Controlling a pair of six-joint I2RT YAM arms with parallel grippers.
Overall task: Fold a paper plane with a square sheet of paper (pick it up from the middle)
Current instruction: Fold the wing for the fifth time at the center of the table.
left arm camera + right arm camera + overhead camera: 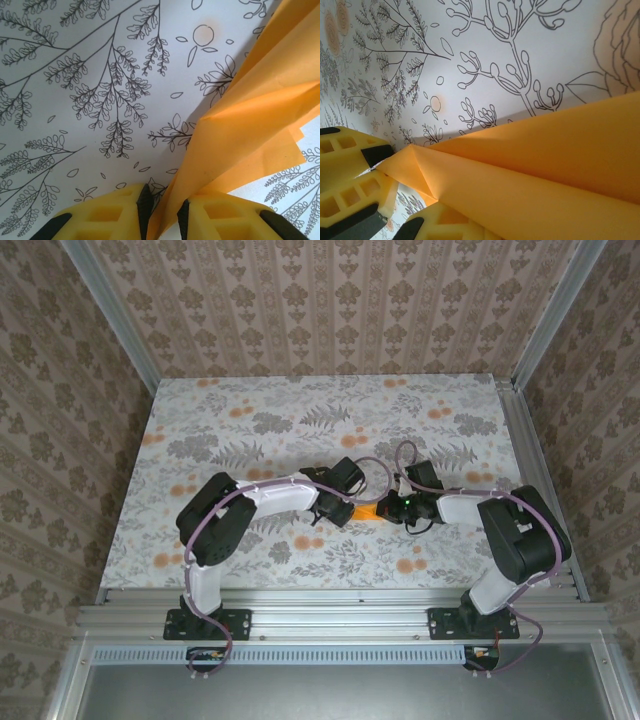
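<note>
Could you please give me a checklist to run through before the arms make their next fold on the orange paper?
1. Left pincer gripping the orange paper: no, the sheet runs between its open fingers.
2. Right pincer gripping it: ok, a folded corner sits between its fingers.
3. Creases present: ok, several folded layers show.
4. Narrow dart shape finished: cannot tell, the close views cut it off.
5. Paper lifted off the table: cannot tell, though it casts a shadow.

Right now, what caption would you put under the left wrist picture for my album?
The left gripper holds its open fingers around the folded orange paper over the leaf-printed table.
</note>
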